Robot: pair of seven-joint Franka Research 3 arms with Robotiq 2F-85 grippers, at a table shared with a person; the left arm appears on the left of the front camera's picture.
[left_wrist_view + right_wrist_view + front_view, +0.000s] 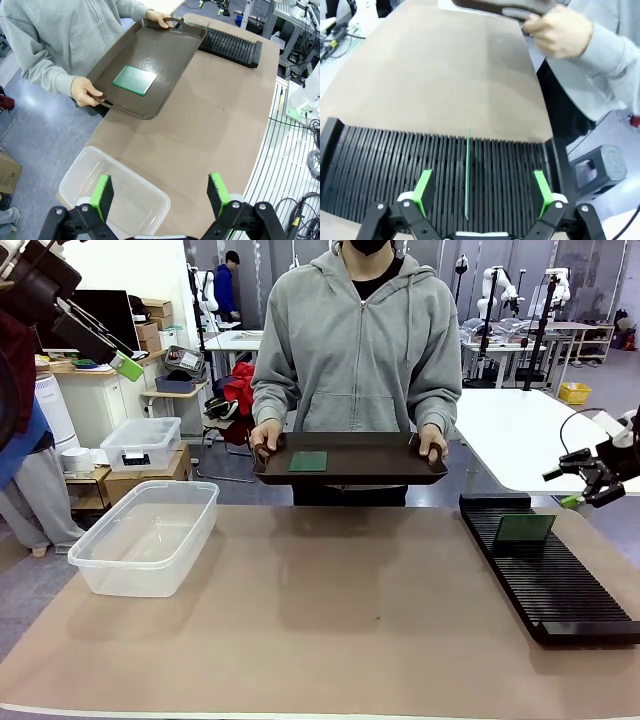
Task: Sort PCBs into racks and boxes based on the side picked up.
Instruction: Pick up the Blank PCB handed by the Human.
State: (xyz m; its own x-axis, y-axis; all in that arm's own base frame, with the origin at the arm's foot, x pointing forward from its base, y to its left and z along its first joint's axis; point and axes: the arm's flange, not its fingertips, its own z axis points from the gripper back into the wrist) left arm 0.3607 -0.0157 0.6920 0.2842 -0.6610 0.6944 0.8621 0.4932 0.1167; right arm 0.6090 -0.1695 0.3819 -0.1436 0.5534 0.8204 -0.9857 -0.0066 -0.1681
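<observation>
A person at the far side holds a dark brown tray (400, 468) (170, 55) by both handles, with one green PCB (308, 461) (134, 80) lying flat on it. Another green PCB (525, 529) (467, 170) stands upright in a slot of the long black rack (560, 585) (380, 165) (230, 46) at the right. The clear plastic box (145, 537) (115, 192) sits at the left with nothing in it. My left gripper (160, 195) hangs open high above the box's edge. Up and to the right of the racked board, my right gripper (598, 487) (482, 192) is open, not touching.
The brown table mat (330, 620) is bare between box and rack. A smaller lidded clear box (142, 443) sits on cartons behind the table at left. A white table (530, 435) stands at back right.
</observation>
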